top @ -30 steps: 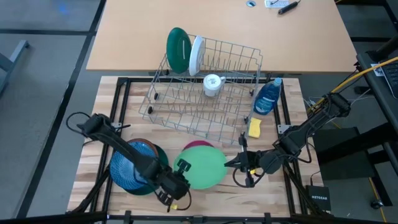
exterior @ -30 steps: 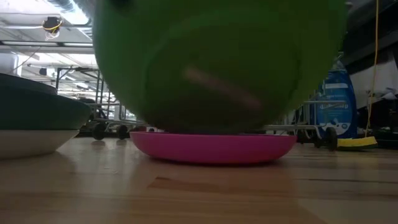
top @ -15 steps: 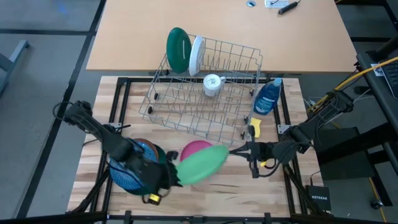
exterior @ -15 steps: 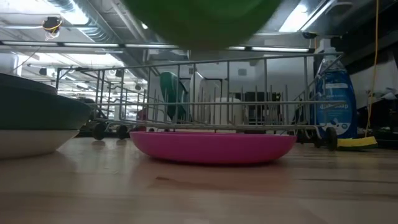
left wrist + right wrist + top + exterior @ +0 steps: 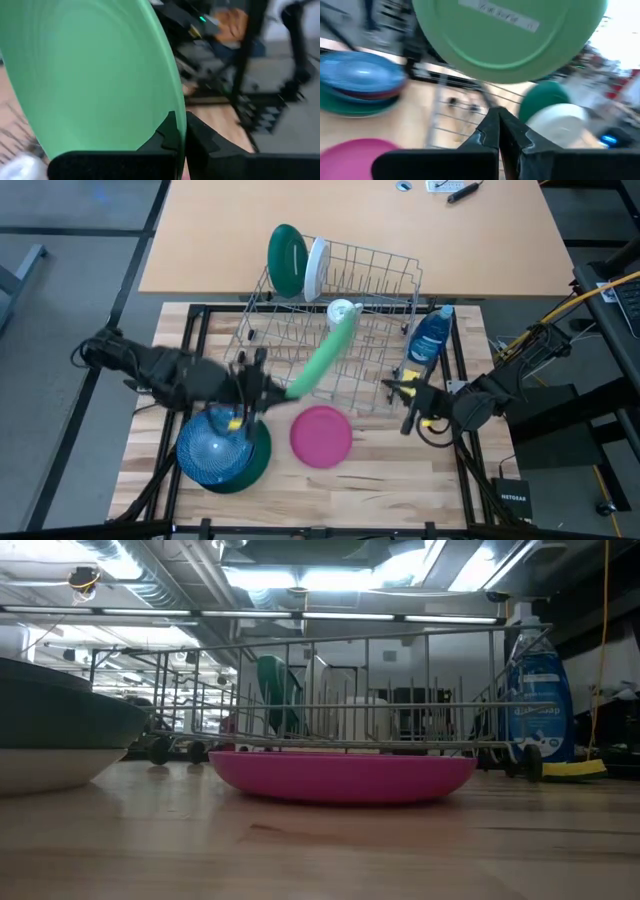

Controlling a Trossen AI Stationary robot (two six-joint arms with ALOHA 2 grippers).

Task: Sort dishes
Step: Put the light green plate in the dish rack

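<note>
A light green plate (image 5: 322,355) hangs tipped on edge above the near side of the wire rack (image 5: 330,345), with my left gripper (image 5: 265,385) shut on it. In the right wrist view the plate's underside (image 5: 510,35) faces the camera. A pink plate (image 5: 322,435) lies flat on the wooden table. A blue bowl (image 5: 212,450) sits stacked on a dark green plate (image 5: 255,465) at the near left. A dark green plate (image 5: 287,260) and a white plate (image 5: 317,268) stand upright in the rack's far left corner. My right gripper (image 5: 395,388) is shut and empty at the rack's near right corner. My left gripper pinches the light green plate's rim (image 5: 178,107) between its two fingers, one on each face, at the plate's lower, near-left end (image 5: 292,388). The fingers come about level from the table's left. The plate is lifted clear and slants up toward the far right, over the rack.
A white cup (image 5: 342,315) sits in the rack under the plate's far end. A blue soap bottle (image 5: 432,335) and a yellow sponge (image 5: 410,385) stand to the right of the rack, close to my right gripper. A tan table (image 5: 350,230) lies beyond.
My left gripper has risen and gone toward the far edge with the light green plate. The plate has come up off the pink plate and tipped from flat onto its edge, over the rack. My right gripper, shut, has rolled and drawn off toward the far right.
</note>
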